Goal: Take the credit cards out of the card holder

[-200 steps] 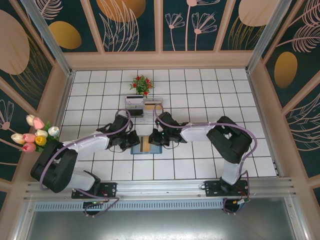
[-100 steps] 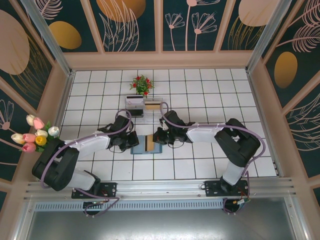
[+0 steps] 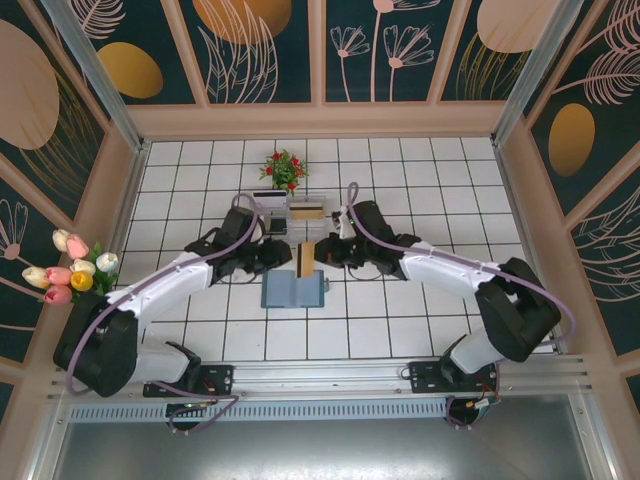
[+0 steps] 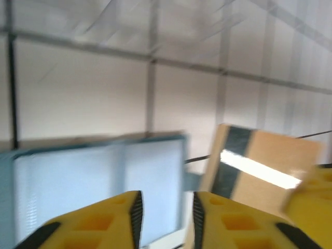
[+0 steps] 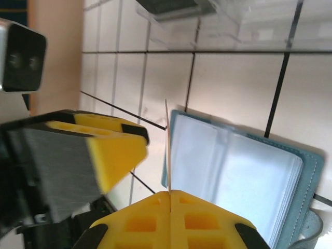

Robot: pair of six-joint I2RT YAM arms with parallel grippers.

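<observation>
White tiles point(image 3: 400, 330) under a painted botanical surround; I have the card holder point(image 3: 292, 292) lying open and flat on them. My right gripper point(image 5: 169, 196) is pinched tight on a tan credit card point(image 3: 306, 258), held on edge just above the holder's far edge and free of it. My left gripper point(image 4: 165, 201) hovers beside that card, over the holder's far left corner, with its fingers narrowly apart and nothing between them.

Beyond the holder, the clear acrylic rack point(image 3: 290, 214) carries what look like a dark card and a tan one, so I judge several are already out. The holder's clear sleeves point(image 5: 228, 166) look pale and empty from both wrists, though I can't rule out a card tucked deeper. What's left, as I read it, is setting this one down.

No writing is legible. The card shows a dark stripe and a white strip, nothing more.
</observation>
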